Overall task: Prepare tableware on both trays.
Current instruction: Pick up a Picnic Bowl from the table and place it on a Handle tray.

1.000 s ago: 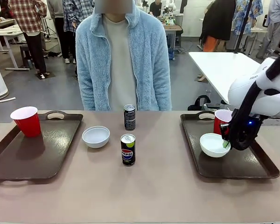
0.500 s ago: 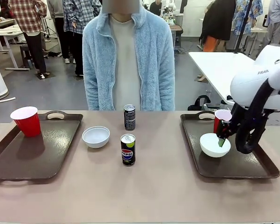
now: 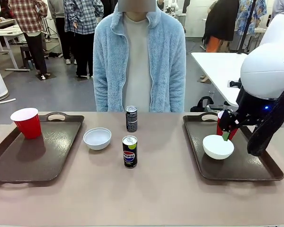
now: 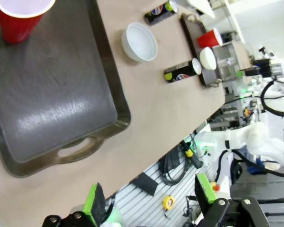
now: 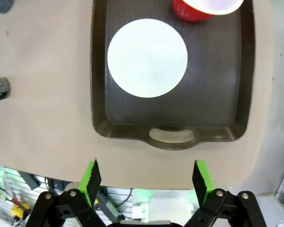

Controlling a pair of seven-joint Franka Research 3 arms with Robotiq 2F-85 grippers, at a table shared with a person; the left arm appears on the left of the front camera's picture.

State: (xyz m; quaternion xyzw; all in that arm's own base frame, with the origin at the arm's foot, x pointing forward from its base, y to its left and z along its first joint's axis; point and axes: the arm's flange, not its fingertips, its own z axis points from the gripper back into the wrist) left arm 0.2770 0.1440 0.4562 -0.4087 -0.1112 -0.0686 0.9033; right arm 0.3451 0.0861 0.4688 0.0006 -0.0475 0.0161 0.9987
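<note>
At frame right, the right gripper (image 5: 146,166) hangs open and empty above a tray (image 3: 246,166) that holds a bowl (image 3: 218,146) and a red cup (image 5: 206,9). At centre frame, another bowl (image 3: 97,138) and two cans (image 3: 129,152) seem to await placing; the left gripper (image 4: 148,184) also gapes empty.

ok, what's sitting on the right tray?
On the right tray: a small white bowl near its middle and a red cup toward its far end. No can on it. From the front, the right hand covers part of the cup.
</note>
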